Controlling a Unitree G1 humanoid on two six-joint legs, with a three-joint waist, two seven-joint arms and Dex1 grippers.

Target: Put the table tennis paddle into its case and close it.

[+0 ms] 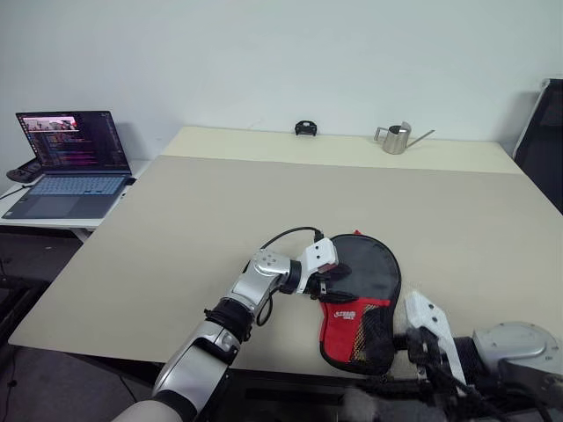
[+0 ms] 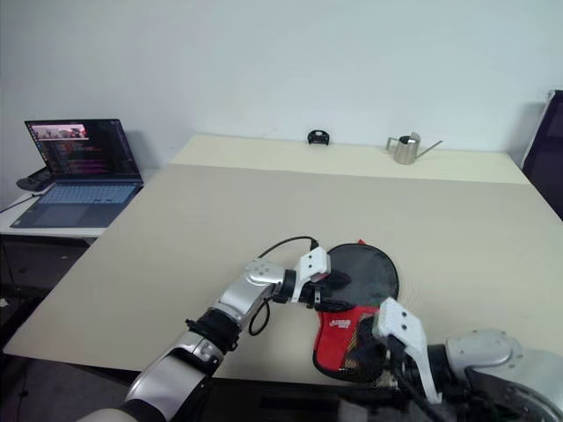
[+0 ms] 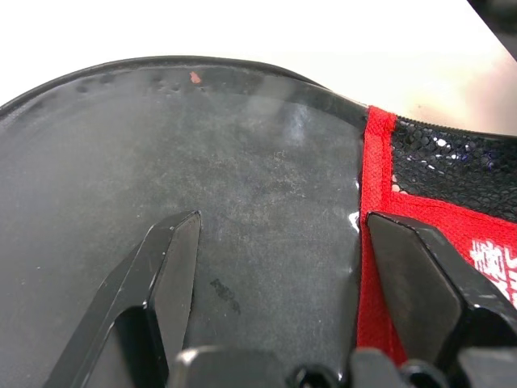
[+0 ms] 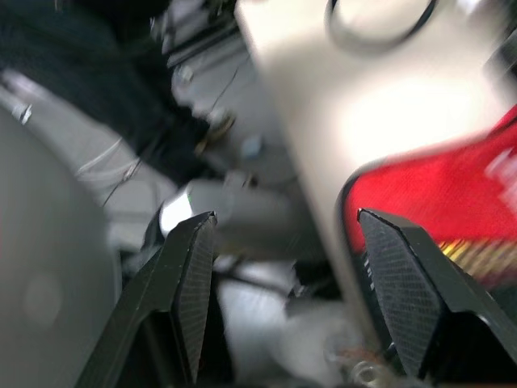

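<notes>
At the left edge of the left eye frame, an open laptop with a lit screen (image 1: pixel 75 163) is sitting on a white side desk (image 1: pixel 53 221), beside the wide beige table (image 1: pixel 220 211). At the table's far edge, near the top centre, a small black object (image 1: pixel 305 128) is lying, and to its right a steel watering can with a thin spout (image 1: pixel 400 138) is standing.

In the lower centre, the left gripper (image 1: pixel 339 286) is reaching in from the left, its black fingers (image 3: pixel 166 275) spread wide and resting over the paddle-shaped black fabric case with a red panel and mesh pocket (image 1: pixel 361 308), gripping nothing. The case is lying flat near the table's front edge.

In the lower right corner, the right gripper (image 4: pixel 279 283) is hovering just beside the case's red end, its jaws standing wide apart and empty.
</notes>
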